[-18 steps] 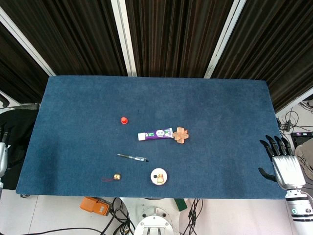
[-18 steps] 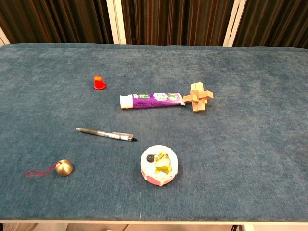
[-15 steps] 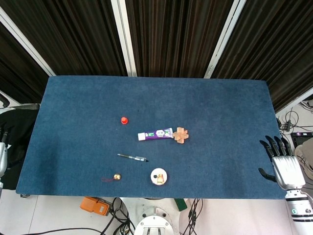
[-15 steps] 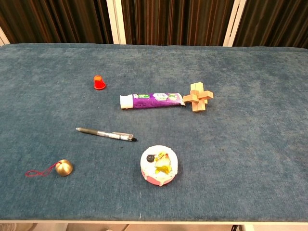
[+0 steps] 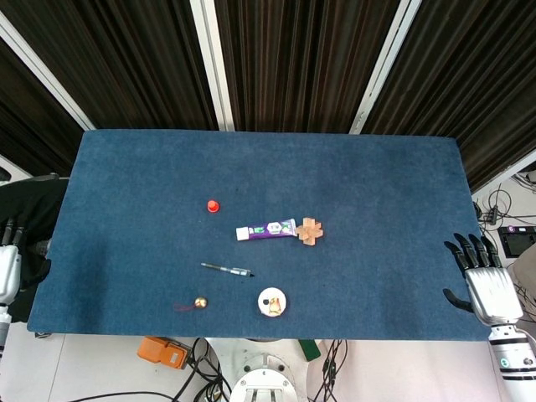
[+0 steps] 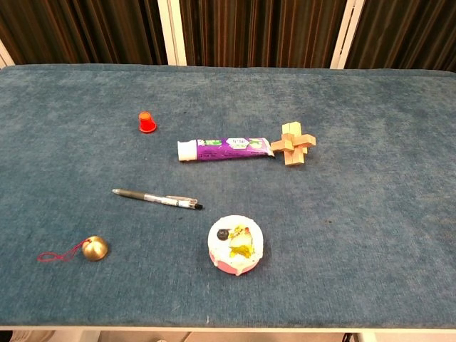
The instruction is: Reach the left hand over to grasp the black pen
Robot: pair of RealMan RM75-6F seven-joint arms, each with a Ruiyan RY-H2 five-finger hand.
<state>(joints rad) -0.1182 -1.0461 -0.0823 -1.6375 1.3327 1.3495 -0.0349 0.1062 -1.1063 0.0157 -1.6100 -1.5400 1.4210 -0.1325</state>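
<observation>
Blue felt table (image 5: 377,184): the cloth-covered surface in front of me, carrying every item listed below.
Black pen (image 6: 157,199): lies flat on the cloth near my front-left quarter, tip toward my left; nothing touches it. In the head view it appears at (image 5: 226,269).
My left hand (image 5: 8,268): seen only at the left margin of the head view, off the table edge and well apart from the pen; too little shows, so I cannot tell whether it is spread or curled.
Change: a moment ago this hand sat further out of view; it now stands slightly further in. I judge this to be the start of my reach, with nearly the whole approach remaining.
My right hand (image 5: 486,280): beside the right table edge, fingers apart and pointing up, holding nothing; unchanged.
Toothpaste tube (image 6: 224,149): purple and white, beyond the pen; it carries printing, but too small to read.
Wooden burr puzzle (image 6: 293,143): touching the tube's right end.
Red cap (image 6: 147,122): far-left of the tube.
Brass bell (image 6: 93,248): on a red cord, nearer me than the pen.
Round white toy cake: just right of the pen's button end; no legible marking.
</observation>
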